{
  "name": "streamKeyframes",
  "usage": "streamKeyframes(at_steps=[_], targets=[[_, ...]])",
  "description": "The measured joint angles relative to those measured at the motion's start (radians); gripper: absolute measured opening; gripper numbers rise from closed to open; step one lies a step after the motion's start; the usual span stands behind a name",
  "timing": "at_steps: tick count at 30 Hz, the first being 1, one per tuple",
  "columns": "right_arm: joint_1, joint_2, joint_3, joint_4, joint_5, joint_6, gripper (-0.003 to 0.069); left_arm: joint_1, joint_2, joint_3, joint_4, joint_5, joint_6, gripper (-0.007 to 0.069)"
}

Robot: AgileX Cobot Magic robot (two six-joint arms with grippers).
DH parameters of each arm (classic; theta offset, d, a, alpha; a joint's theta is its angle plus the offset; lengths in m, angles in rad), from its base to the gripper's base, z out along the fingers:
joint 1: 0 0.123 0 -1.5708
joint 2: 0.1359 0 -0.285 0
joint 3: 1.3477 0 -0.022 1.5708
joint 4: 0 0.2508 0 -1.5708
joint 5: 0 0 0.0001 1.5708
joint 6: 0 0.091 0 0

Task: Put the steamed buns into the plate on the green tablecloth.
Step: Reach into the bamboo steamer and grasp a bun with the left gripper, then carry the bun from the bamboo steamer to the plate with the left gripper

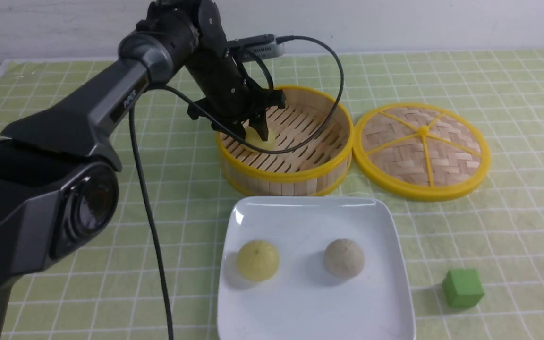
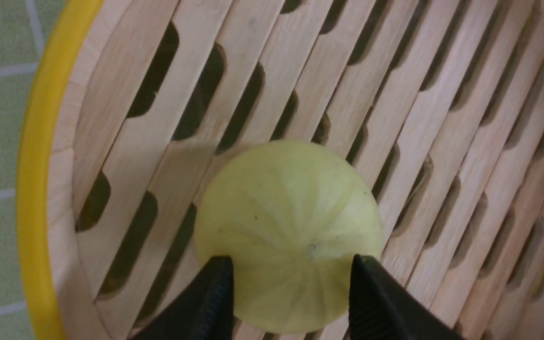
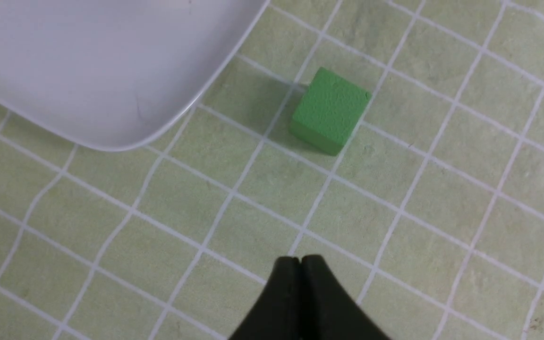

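Reaching into the bamboo steamer (image 1: 300, 177) just behind the plate (image 1: 310, 217), the left claw (image 1: 249, 131) has its jaws parted, tips poised on either side of a pale yellow bun (image 2: 288, 222) lying on the slats (whether they touch it, I cannot tell). On the plate sit two more steamed buns, a yellow one (image 1: 258, 259) toward its left and a greyish one (image 1: 344, 257) toward its right, apart from each other. Right of the plate, the right claw (image 3: 300, 264) hangs pressed shut and empty over the green tablecloth (image 1: 513, 226), near a green cube (image 3: 329, 110). The woven lid (image 1: 422, 150) lies flat behind the plate's right corner.
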State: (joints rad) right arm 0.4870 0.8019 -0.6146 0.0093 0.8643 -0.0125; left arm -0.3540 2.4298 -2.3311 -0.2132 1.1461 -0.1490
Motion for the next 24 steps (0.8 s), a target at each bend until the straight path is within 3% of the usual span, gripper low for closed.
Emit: streamKeyframes(at_steps=[4, 6, 11, 17, 24], targets=[[0.000, 0.000, 0.000, 0.000, 0.000, 0.000, 0.0004, 0.000, 0.008, -0.004, -0.020, 0.022, -0.021, 0.0094], [0.000, 0.000, 0.000, 0.000, 0.000, 0.000, 0.0004, 0.000, 0.005, -0.014, -0.041, 0.046, -0.023, 0.0037], [0.000, 0.000, 0.000, 0.000, 0.000, 0.000, 0.0009, -0.001, -0.062, -0.086, -0.036, 0.093, -0.026, 0.0019], [0.000, 0.000, 0.000, 0.000, 0.000, 0.000, 0.0015, -0.001, -0.310, -0.119, -0.025, 0.093, -0.024, 0.0019], [0.000, 0.000, 0.000, 0.000, 0.000, 0.000, 0.0025, -0.004, -0.565, 0.303, -0.075, 0.093, 0.040, 0.0022]])
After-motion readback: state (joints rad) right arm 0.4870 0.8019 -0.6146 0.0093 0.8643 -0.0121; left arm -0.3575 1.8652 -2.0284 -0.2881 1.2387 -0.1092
